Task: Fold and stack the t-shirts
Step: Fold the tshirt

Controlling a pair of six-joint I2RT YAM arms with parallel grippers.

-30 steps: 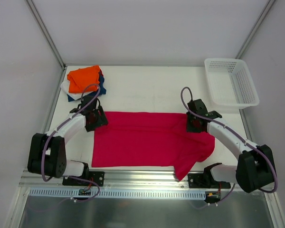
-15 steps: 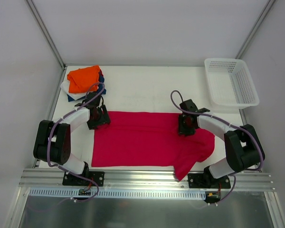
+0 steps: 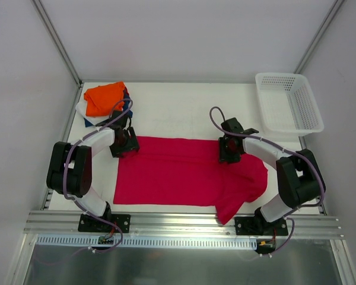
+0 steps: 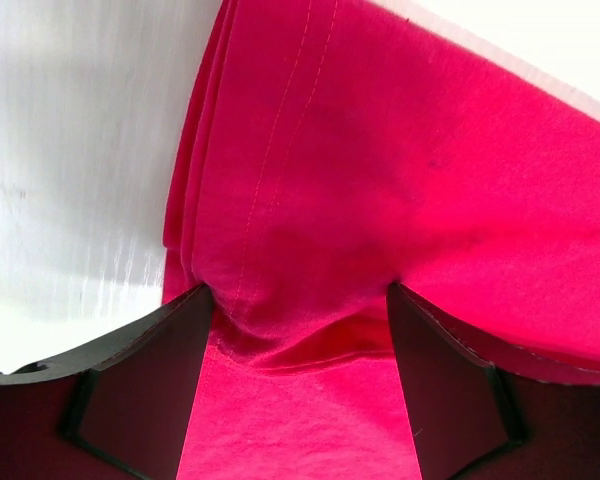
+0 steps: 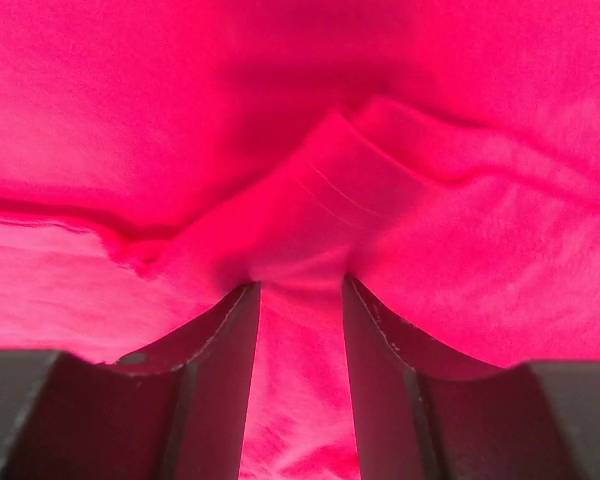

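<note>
The crimson-red t-shirt [image 3: 184, 175] lies spread flat across the table's middle, with a sleeve bunched at its right near corner. My left gripper [image 3: 124, 142] sits low on the shirt's far left corner. In the left wrist view its fingers [image 4: 140, 380] stand wide apart with a puckered hem of red cloth [image 4: 300, 330] between them. My right gripper [image 3: 228, 148] is at the shirt's far right edge. In the right wrist view its fingers [image 5: 220, 380] stand partly open with a gathered ridge of red cloth [image 5: 300, 270] between them. The folded orange t-shirt [image 3: 104, 98] tops a stack with navy and white ones at the back left.
A white plastic mesh basket [image 3: 288, 104] stands at the back right corner. The white table [image 3: 184, 110] shows bare behind the red shirt. Metal frame posts rise at both back corners, and an aluminium rail runs along the near edge.
Both grippers have moved inward and toward the far edge of the red shirt, the right one further left. The shirt itself has barely shifted.
</note>
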